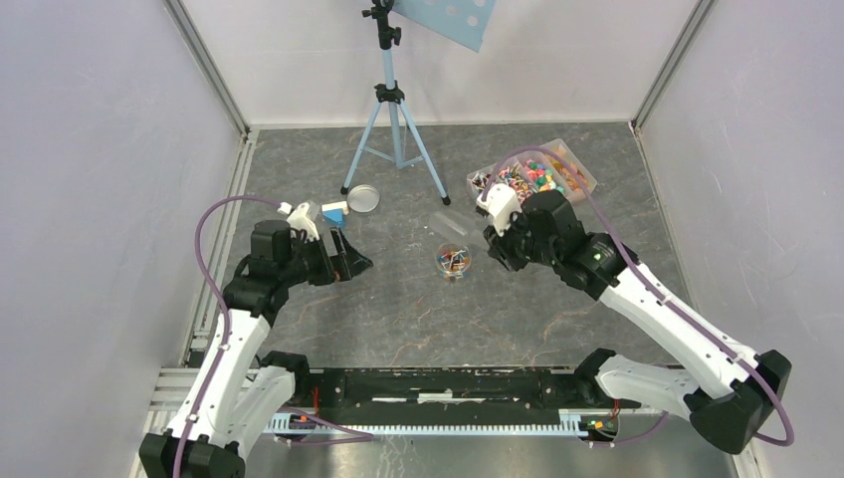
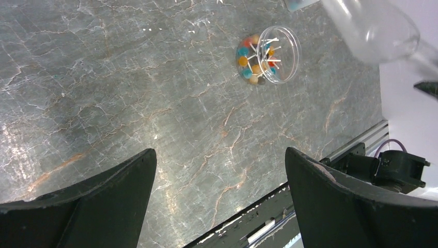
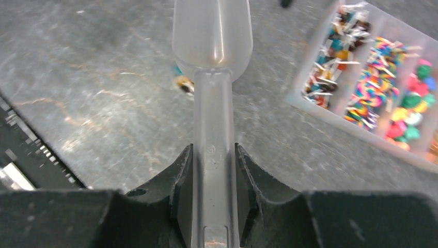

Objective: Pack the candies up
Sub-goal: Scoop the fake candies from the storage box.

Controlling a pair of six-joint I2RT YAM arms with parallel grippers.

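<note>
My right tool clenched the clear scoop by its handle, its long axis pointing away from me, bowl near the jar. Inside, the candies were bright balls on white sticks pointing toward the mouth. More filled the tray. My left tool hung released.

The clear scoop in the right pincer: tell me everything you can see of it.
The scoop is translucent, colourless plastic: a deep rounded bowl on a long flat handle. The bowl looks empty. The right pincer is shut on the handle, and nothing else seems to touch it. It hangs above the table, bowl pointing away from the arm, beside the small clear jar of candies.
</note>
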